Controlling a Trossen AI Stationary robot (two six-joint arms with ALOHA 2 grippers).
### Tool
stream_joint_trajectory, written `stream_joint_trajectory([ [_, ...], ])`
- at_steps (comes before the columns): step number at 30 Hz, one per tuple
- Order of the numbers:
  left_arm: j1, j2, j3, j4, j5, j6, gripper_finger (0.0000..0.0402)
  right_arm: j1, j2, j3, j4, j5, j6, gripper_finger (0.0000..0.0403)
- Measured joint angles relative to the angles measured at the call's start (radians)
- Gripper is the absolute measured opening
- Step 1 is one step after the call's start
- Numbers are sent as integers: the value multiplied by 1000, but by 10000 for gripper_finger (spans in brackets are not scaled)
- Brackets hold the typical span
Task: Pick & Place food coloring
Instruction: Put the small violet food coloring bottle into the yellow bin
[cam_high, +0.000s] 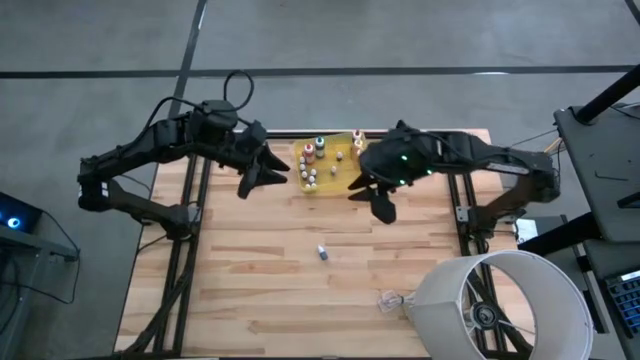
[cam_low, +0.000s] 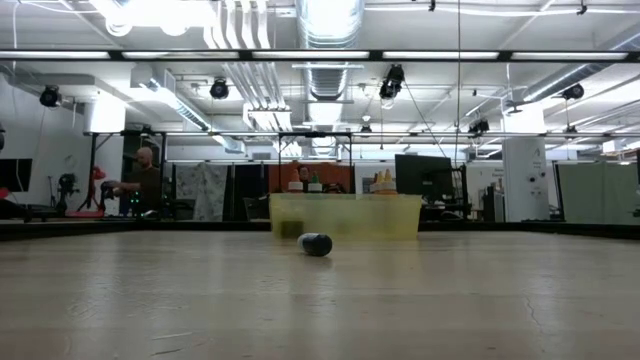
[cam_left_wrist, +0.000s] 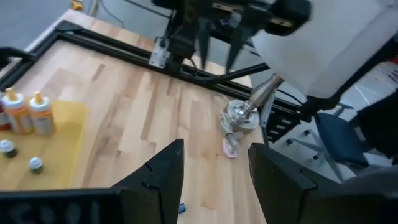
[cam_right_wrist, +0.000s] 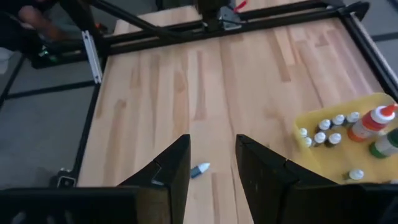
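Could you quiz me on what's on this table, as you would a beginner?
1. True or false: every food coloring bottle sits inside the yellow tray.
2. Multiple choice: the stray bottle on the wooden table is A) standing upright, B) lying on its side, C) held by an arm.
3. Fill in: the fingers of the left gripper and the right gripper hold ____.

Key:
1. False: one bottle lies on the bare wood, apart from the tray.
2. B: the low view shows it on its side, in front of the tray.
3. Nothing: both pairs of fingers stand open and empty, one on each side of the tray.
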Motion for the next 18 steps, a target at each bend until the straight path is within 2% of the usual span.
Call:
stream_joint_trajectory([
  [7,-86,27,-1,16,-2,14,151,29,-128,-182,117,21,35,114],
  [18,-176,189,-2,26,0,117,151,31,-179,-252,124,20,60,112],
])
